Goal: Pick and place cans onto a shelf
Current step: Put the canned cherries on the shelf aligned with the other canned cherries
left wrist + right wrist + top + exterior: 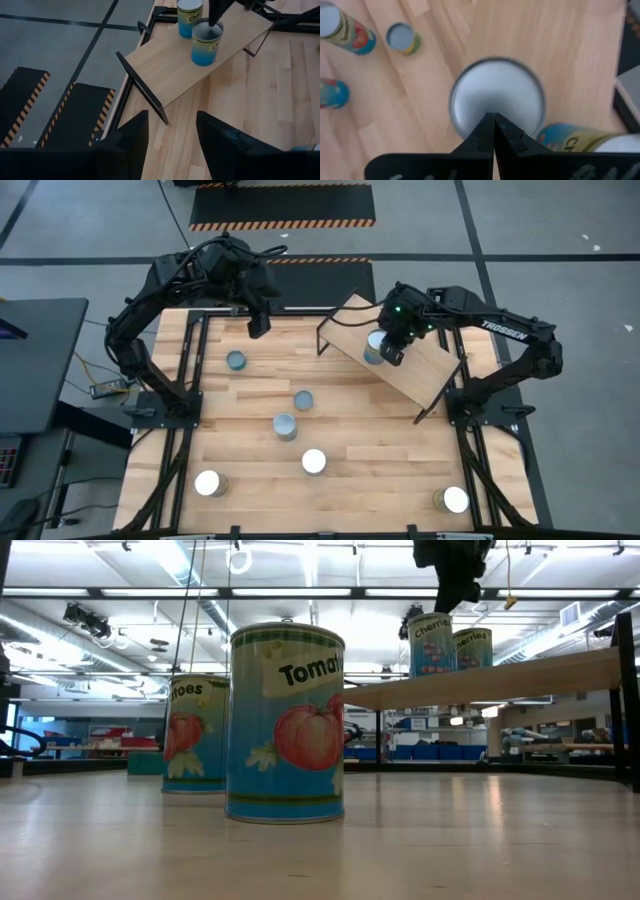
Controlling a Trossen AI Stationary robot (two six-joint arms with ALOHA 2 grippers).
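Looking down from above, the right hand (386, 352) hangs over the shelf (425, 365), just above a cherry can (374, 346) standing on the board. The left hand (257, 323) waits at the counter's (390, 470) far left edge, while six more cans stand upright across the counter, the nearest of them at the front right.

From counter height, two tomato cans (286, 722) fill the foreground; two cherry cans stand side by side on the shelf beyond, an arm directly above them.

Through the left wrist camera, that hand's fingers (127, 137) are spread wide around nothing.

Through the right wrist camera, the fingers meet at a point over the can's silver lid (496, 90), pinched together, apparently gripping nothing. The can lies straight beneath, axis vertical.
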